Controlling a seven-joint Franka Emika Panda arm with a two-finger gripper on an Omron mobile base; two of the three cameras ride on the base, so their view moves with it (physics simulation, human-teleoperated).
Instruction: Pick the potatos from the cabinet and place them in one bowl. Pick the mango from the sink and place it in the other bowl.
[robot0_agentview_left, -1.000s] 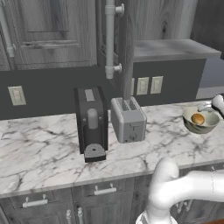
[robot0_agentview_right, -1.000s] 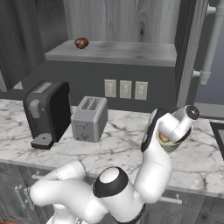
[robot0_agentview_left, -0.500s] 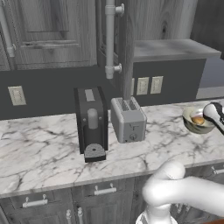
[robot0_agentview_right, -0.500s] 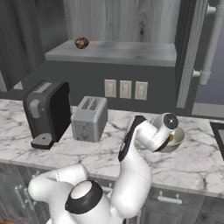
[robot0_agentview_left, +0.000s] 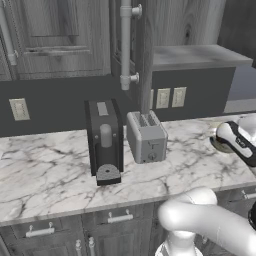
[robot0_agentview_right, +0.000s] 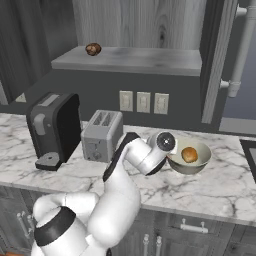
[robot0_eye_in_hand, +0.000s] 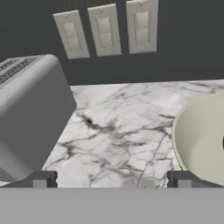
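Left base view: the toaster (robot0_agentview_left: 146, 136) and the coffee machine (robot0_agentview_left: 104, 141) stand side by side on the marble counter (robot0_agentview_left: 45, 165), under the dark wall cabinet (robot0_agentview_left: 195, 60). At the right edge the arm's wrist covers most of the pale bowl (robot0_agentview_left: 218, 141) — only a sliver of its rim shows.

Right base view: one potato (robot0_agentview_right: 93, 49) lies at the far left end of the cabinet's grey shelf (robot0_agentview_right: 131, 59), high above the counter and well apart from the hand. A second potato (robot0_agentview_right: 189, 154) sits inside the pale bowl (robot0_agentview_right: 202, 157) on the counter, right of the toaster (robot0_agentview_right: 101, 134). The hand hangs in the air above the counter between toaster and bowl, clear of the bowl's rim; the fingers are hidden behind the wrist here.

Hand view: the gripper (robot0_eye_in_hand: 112, 178) shows two dark tips set wide apart with nothing between them — bare marble lies in the gap. The toaster (robot0_eye_in_hand: 30, 109) is on the left, the bowl's (robot0_eye_in_hand: 197, 140) cream inside on the right just beyond the right tip, and three wall outlets (robot0_eye_in_hand: 105, 29) are ahead.
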